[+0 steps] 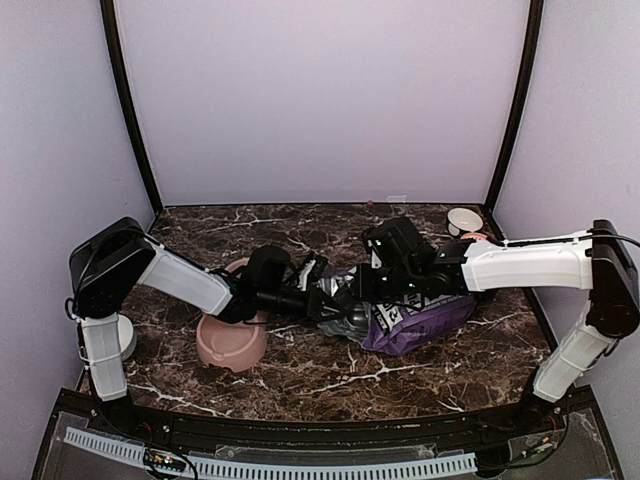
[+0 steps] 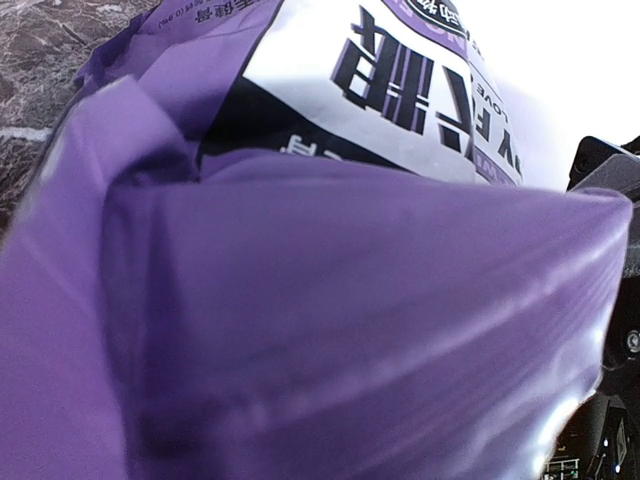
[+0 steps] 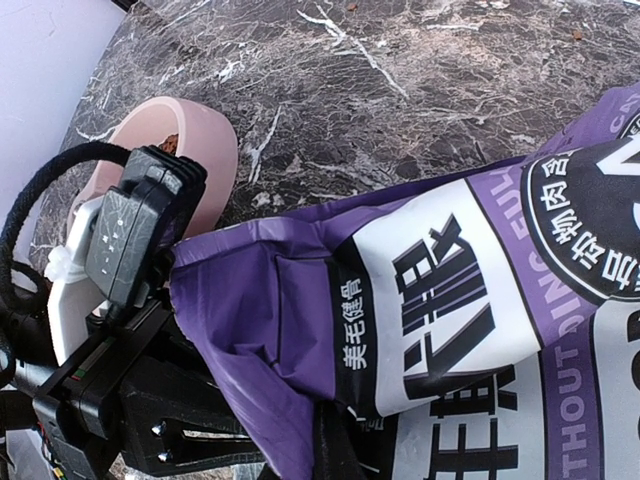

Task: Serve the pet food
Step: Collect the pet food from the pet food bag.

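Your left gripper point(image 3: 168, 275) and right gripper point(image 1: 352, 298) both pinch the purple-and-white printed plastic bag point(image 1: 420, 315) (beside the pink double bowl point(image 1: 232, 345))

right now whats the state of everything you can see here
left hand: shut on bag
right hand: shut on bag
bag: lying on its side, one end pinched by both hands
pink bowl: upright, near cup looks empty, far cup mostly hidden
kibble: a brown speck shows in the far cup, too little to judge
white bowl: upright at back right, contents unclear
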Robot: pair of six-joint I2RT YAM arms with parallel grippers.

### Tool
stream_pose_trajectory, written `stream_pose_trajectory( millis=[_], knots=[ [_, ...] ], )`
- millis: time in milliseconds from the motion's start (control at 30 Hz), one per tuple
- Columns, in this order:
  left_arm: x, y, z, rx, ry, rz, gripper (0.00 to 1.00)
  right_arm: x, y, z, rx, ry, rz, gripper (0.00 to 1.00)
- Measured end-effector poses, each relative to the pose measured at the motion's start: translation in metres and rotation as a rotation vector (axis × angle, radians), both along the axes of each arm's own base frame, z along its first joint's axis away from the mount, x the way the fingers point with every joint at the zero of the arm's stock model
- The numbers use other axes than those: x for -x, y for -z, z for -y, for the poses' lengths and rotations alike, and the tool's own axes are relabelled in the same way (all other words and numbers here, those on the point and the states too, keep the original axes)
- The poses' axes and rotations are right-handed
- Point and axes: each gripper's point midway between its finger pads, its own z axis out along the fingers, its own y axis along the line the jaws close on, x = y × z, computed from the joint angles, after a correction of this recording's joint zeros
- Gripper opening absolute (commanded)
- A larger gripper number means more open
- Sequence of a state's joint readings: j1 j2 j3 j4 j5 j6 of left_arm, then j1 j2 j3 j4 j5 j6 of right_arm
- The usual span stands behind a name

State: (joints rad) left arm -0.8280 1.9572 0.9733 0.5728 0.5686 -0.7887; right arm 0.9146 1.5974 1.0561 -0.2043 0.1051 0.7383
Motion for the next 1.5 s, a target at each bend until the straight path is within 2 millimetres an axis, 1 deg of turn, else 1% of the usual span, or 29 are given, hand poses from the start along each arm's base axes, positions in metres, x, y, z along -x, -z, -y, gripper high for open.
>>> stream_pose_trajectory(
  millis=[900, 1267, 1500],
  knots=[
    [0.003, -0.006, -0.014, 0.0, -0.026, 0.003, 0.0, 0.001, -0.001, 0.006, 0.004, 0.015, 0.007, 0.0],
    [0.004, -0.025, -0.023, 0.031, -0.058, 0.025, 0.0, 0.0, -0.001, 0.007, 0.005, 0.025, 0.006, 0.0],
    [0.008, -0.021, -0.028, 0.029, -0.064, 0.006, 0.0, 0.0, -0.001, 0.008, 0.001, 0.036, 0.001, 0.0]
  ],
)
